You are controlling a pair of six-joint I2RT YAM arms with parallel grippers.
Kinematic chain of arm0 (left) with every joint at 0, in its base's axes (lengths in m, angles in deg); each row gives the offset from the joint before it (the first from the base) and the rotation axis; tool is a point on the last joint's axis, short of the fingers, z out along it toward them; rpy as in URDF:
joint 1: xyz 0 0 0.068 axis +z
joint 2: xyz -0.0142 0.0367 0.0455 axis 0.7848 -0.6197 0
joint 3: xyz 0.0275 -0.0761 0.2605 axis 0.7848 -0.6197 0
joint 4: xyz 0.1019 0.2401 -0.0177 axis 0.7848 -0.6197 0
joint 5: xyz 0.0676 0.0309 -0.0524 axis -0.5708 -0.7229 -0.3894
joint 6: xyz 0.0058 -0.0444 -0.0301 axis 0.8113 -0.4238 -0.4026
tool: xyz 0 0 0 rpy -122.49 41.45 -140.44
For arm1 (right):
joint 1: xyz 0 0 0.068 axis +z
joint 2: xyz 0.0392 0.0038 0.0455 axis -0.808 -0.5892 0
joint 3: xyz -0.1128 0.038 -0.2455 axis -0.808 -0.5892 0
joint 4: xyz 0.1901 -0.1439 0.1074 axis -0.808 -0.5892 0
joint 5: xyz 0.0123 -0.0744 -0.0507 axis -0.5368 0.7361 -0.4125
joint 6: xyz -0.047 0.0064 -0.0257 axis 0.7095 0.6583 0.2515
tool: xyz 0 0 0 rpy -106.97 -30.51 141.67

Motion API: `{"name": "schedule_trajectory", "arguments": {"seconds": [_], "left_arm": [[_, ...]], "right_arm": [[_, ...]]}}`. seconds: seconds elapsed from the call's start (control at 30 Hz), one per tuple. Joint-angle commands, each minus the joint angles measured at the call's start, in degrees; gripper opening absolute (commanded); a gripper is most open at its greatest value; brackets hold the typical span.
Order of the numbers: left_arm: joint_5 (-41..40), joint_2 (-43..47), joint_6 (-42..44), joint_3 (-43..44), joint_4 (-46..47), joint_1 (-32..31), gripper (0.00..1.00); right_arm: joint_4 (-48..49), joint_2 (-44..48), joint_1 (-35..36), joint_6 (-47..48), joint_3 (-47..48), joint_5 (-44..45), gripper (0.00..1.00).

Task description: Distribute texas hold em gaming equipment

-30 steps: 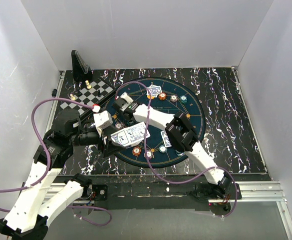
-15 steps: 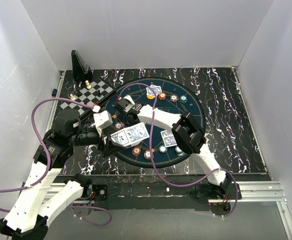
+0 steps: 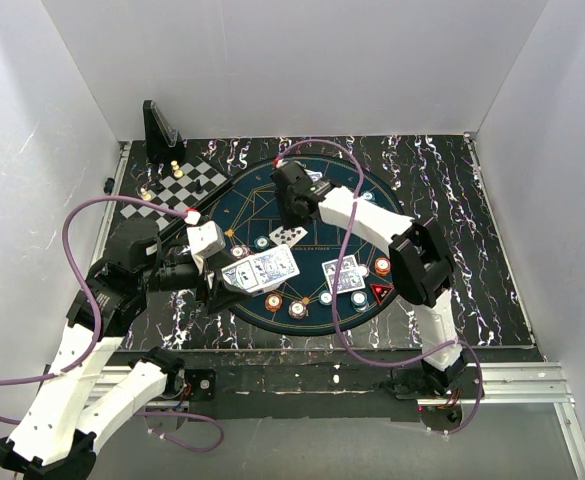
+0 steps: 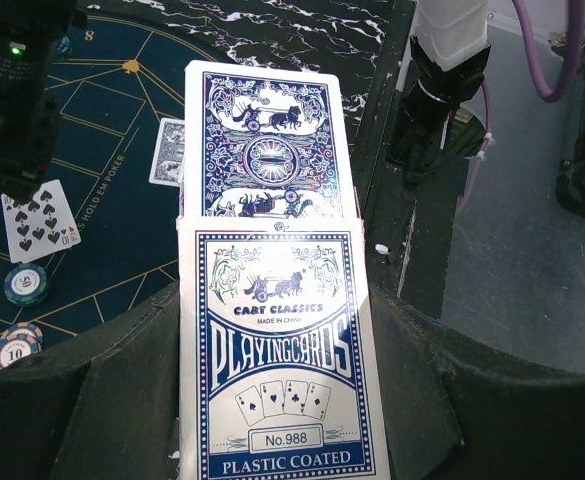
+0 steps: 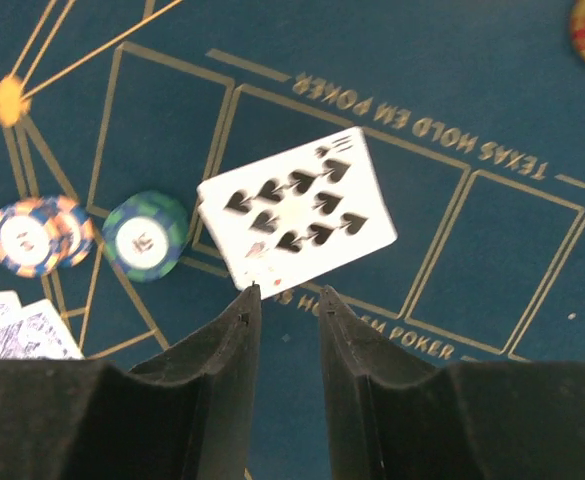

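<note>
1. Cards first: my left claw [image 3: 230, 277] is clamped on a blue-and-white cardboard playing-card box [image 4: 277, 390], held at the near-left rim of the round dark blue mat with gold lines [image 3: 392, 215].
2. One blue-patterned card back [image 4: 267, 140] sticks out of the box's open end, pointing toward the mat.
3. My right claw [image 5: 288, 292] hovers low over the middle of the mat, jaws a little apart with nothing between them.
4. Just beyond its fingertips I see a white face-up ten of spades [image 5: 297, 205] on the mat, lying over the gold boxes beside the "Texas Hold Em Poker" lettering. It looks slightly blurred, and I cannot tell whether it touches the fingers.
5. Left of that card in the right wrist view, a teal-and-white round chip [image 5: 147, 235] sits just beside a blue-and-orange striped chip [image 5: 32, 238].
6. From overhead, two face-down blue-backed cards [image 3: 344, 275] lie on the near-right part of the mat, with an orange chip [image 3: 382, 265], a small red marker [image 3: 380, 292] and a teal chip [image 3: 360, 299] just beside them.
7. A black-and-white checkered board [image 3: 187, 185] sits by the mat's far-left edge.
</note>
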Motion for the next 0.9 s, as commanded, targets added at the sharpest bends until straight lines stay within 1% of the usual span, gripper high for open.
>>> {"name": "schedule_trajectory", "arguments": {"seconds": [0.0,0.07,0.13,0.37,0.6,0.87], "left_arm": [[0.33,0.27,-0.15,1.01,1.81,0.29,0.0],[0.15,0.18,0.12,1.1,1.63,0.29,0.0],[-0.03,0.1,0.47,1.02,1.37,0.29,0.0],[-0.03,-0.17,0.56,0.66,2.07,0.29,0.0],[-0.2,-0.61,0.56,1.02,2.25,0.29,0.0],[-0.55,-1.13,0.56,0.84,2.6,0.29,0.0]], "right_arm": [[1.99,-4.05,-2.59,-2.3,2.78,-2.6,0.36],[1.46,-5.73,-3.21,-2.56,4.01,-3.12,0.32],[1.72,-6.52,-3.56,-3.09,3.67,-3.65,0.31],[3.48,-7.49,-3.83,-3.62,2.61,-5.15,0.31],[3.57,-11.27,-3.92,-4.94,5.41,-7.34,0.31],[4.53,-14.96,-4.79,-7.83,9.28,-12.09,0.31]]}}
